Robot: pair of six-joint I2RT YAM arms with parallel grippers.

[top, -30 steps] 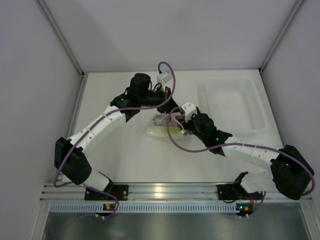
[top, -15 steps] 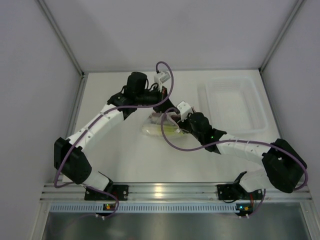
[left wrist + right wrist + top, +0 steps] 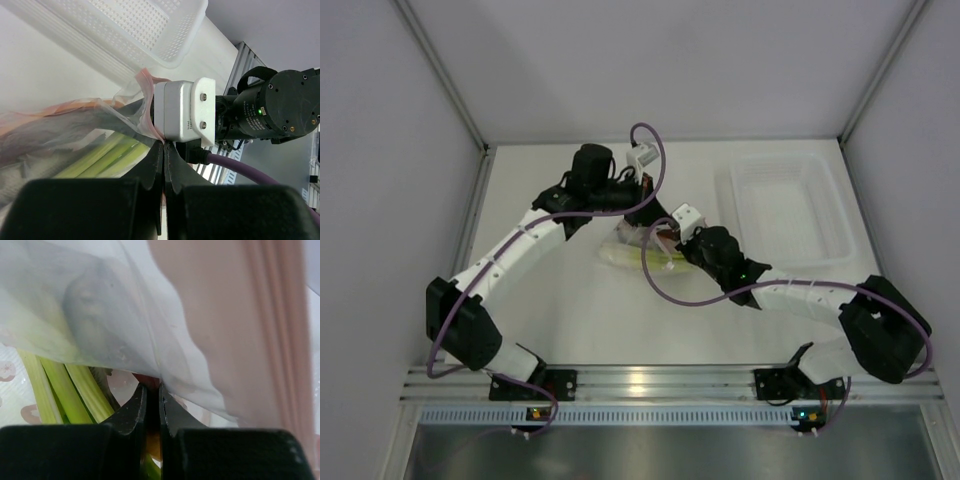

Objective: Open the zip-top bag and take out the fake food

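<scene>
The zip-top bag [image 3: 636,254] is lying on the counter [image 3: 570,310], left of the clear tray [image 3: 817,254]. The left hand [image 3: 164,155] is pressing shut on its pink lip and the right hand [image 3: 151,392] is pinching a reddish-brown piece of food inside, probably to take it out. Its long axis is running left-right in the top view, with the mouth seemingly facing the hands and the fake food [image 3: 100,157] sitting inside.

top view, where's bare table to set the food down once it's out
Bare table lies between the zip-top bag and the near rail, inside the arms' arch. The tray looks unfilled too. Crowded: the middle, where the left hand pinches the bag and the right hand grips food inside it.
</scene>
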